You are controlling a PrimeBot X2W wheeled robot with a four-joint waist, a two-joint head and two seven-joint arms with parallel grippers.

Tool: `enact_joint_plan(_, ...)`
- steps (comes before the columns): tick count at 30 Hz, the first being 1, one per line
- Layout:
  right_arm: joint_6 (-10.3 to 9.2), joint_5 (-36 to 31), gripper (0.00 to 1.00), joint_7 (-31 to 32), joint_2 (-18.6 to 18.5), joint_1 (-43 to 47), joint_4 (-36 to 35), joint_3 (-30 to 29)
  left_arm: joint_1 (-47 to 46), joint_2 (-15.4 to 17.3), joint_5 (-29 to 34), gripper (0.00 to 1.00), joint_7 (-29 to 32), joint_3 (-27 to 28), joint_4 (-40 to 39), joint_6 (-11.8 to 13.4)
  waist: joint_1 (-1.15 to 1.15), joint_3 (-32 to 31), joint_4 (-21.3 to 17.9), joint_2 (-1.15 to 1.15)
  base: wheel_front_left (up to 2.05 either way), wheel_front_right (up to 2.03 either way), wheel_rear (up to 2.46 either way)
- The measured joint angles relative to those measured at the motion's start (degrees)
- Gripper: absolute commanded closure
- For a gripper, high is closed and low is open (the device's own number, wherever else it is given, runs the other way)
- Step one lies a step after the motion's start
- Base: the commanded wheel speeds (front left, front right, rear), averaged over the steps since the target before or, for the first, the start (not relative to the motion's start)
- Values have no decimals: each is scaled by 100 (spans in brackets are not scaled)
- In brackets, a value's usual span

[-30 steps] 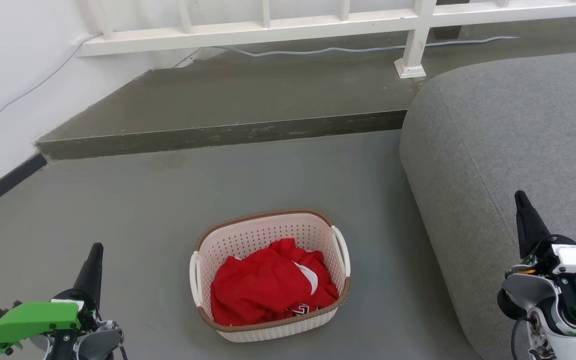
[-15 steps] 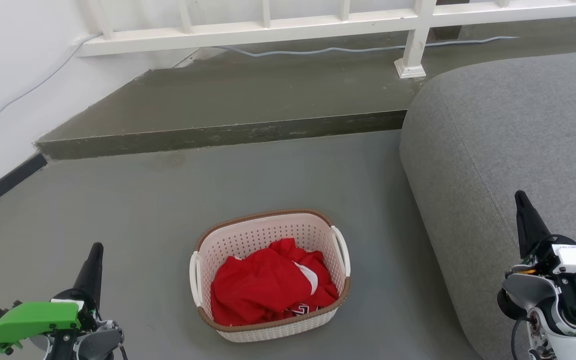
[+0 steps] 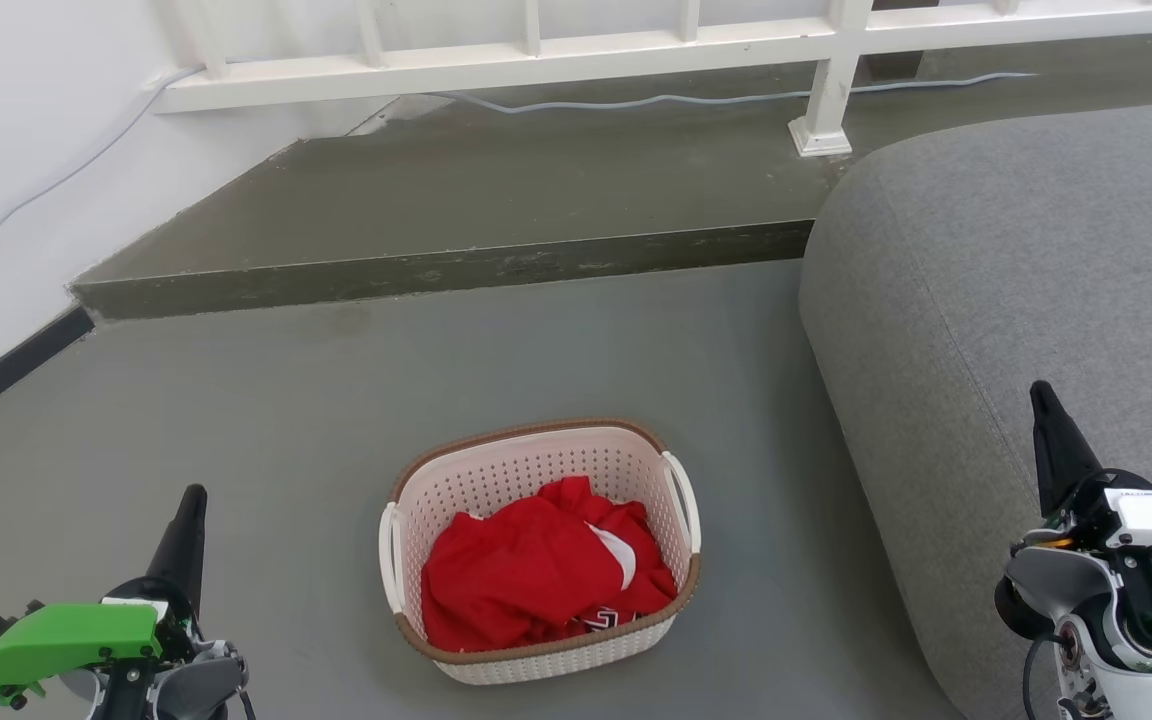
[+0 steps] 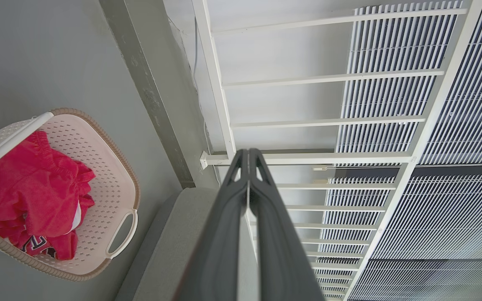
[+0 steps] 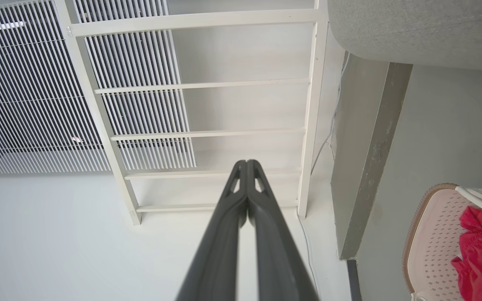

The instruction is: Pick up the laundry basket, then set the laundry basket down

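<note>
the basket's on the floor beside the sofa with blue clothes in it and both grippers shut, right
Not quite: the clothes are red, not blue, as the head view shows. The rest holds: the basket sits on the floor beside the sofa, and the left gripper and right gripper are shut.

A small cream-white perforated laundry basket (image 3: 539, 545) with a brown woven-look rim and two white side loop handles sits upright on the grey floor (image 3: 336, 400), holding crumpled red clothing (image 3: 536, 575).
</note>
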Motion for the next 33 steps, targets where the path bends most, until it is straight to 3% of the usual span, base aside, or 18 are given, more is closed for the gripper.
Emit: enact_joint_plan(33, 0, 0, 100, 7, 4, 0, -13, -15, 0, 0, 0, 100, -1, -7, -15, 0, 0, 1, 0, 0, 0, 0, 0)
